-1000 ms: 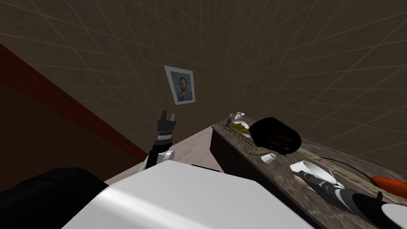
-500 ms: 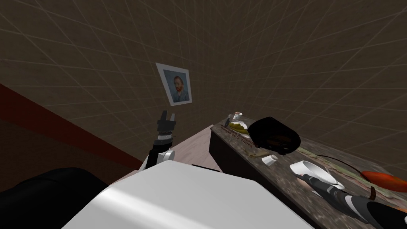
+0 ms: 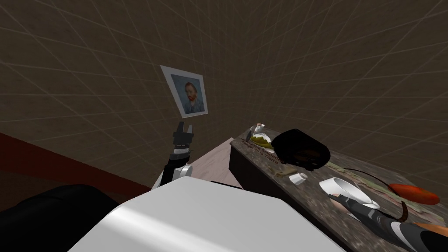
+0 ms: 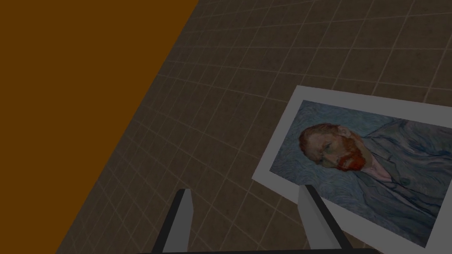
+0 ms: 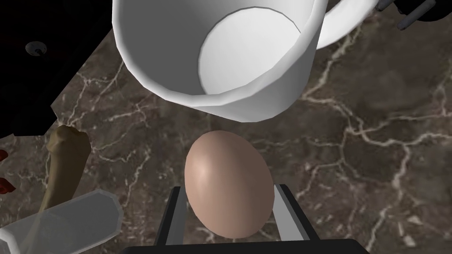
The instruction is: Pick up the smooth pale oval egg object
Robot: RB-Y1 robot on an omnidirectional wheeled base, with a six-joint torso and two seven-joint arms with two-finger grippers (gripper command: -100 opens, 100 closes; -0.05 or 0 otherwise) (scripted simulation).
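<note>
The right claw [image 5: 229, 188] is down on the dark marble worktop [image 5: 375, 145] with the pale tan egg [image 5: 225, 176] between its two thin fingers [image 5: 176, 207]. They stand at the egg's flanks, narrower than fully open, and seem to press it, so this reads as a grip on the egg. Whether the egg has left the stone cannot be told.

The danger is all around. The white cup [image 5: 273, 97] sits just beyond the egg's far end, so a forward drift on the lift could knock it. A clear glass [image 5: 66, 220] lies close beside one finger. And the egg is smooth and rounded: thin fingers low on its curve could let it squirt out or roll.

The left claw [image 4: 245, 194] is raised off to the left — open and empty.
</note>
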